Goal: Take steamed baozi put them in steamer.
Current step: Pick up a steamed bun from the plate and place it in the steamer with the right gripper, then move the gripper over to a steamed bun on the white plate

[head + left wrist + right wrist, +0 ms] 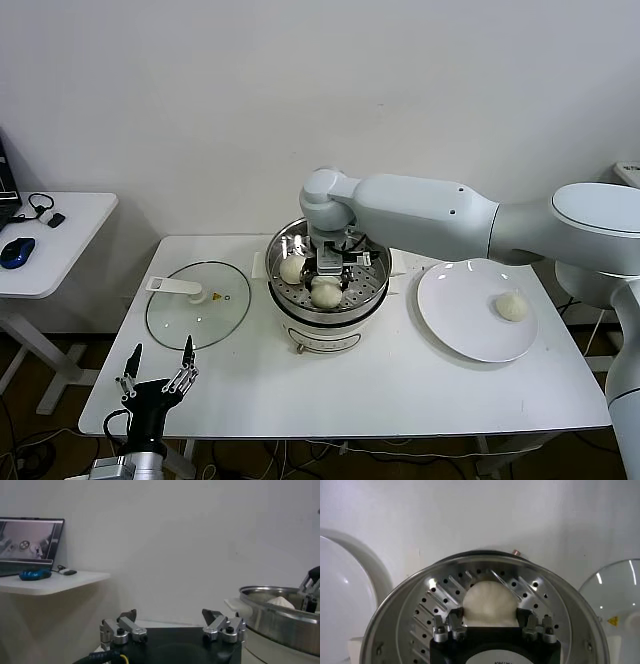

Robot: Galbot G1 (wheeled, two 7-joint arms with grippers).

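Right jaws: the right gripper [490, 625] is closing narrowly around one baozi [489, 603]; a finger is standing on each side of the bun, touching it.
Held bun position: it is sitting low over the perforated tray [437, 602], inside the steamer [330, 322].
Step in hand: judged to be the placing of the second bun; release is not yet made.
Other buns: one baozi [292, 270] [326, 292] is lying on the tray in the head view, and the held bun shows under the gripper there; one baozi [512, 306] is waiting on the plate [450, 320].
Next move: it is calling for the jaws to widen, then a straight lift clear of the steel rim [395, 605].
Edges: the rim is ringing the gripper closely; sideways room is slight, upward room is free.
Open room: bare table [400, 385] is lying between steamer and plate; the glass lid [197, 304] is lying flat on the steamer's far side.
Left jaws: the left gripper [158, 382] is parked wide apart at the table's near edge, holding nothing.
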